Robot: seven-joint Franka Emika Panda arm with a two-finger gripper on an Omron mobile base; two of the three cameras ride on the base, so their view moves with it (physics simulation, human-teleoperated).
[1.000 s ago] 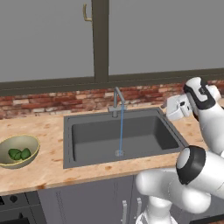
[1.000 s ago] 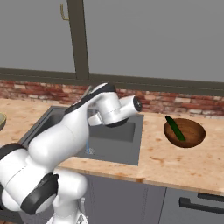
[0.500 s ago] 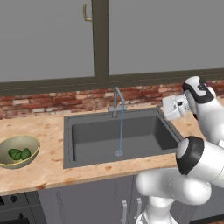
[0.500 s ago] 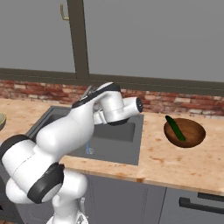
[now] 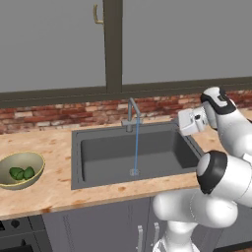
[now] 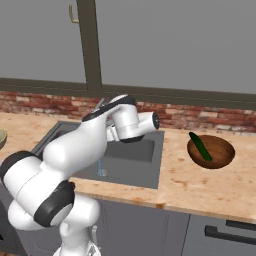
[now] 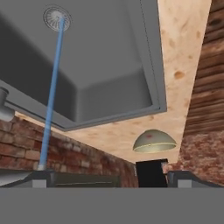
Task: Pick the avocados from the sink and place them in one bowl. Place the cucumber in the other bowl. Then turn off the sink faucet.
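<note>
Water runs in a thin blue stream (image 5: 136, 147) from the sink faucet (image 5: 131, 111) into the dark grey sink (image 5: 106, 155). My gripper (image 5: 183, 123) hovers over the sink's right rim, level with the faucet and pointing toward it. Its fingers (image 7: 43, 178) stand wide apart with nothing between them, so it is open. The avocados (image 5: 22, 173) lie in the olive-yellow bowl (image 5: 12, 162) on the left counter. The cucumber (image 6: 200, 146) lies in the brown bowl (image 6: 220, 155) on the right counter. The hand view looks across the basin at the drain (image 7: 57, 17) and the stream (image 7: 51, 96).
A brick backsplash (image 5: 59, 114) and a dark window frame (image 5: 112, 47) rise behind the sink. Wooden counter (image 6: 200, 187) lies on both sides. My own arm (image 6: 75, 150) covers much of the sink in the right base view.
My hand has shifted left, from over the right counter toward the faucet, and the elbow has swung. The jaws stay open. Bowls, fruit and water are unchanged.
</note>
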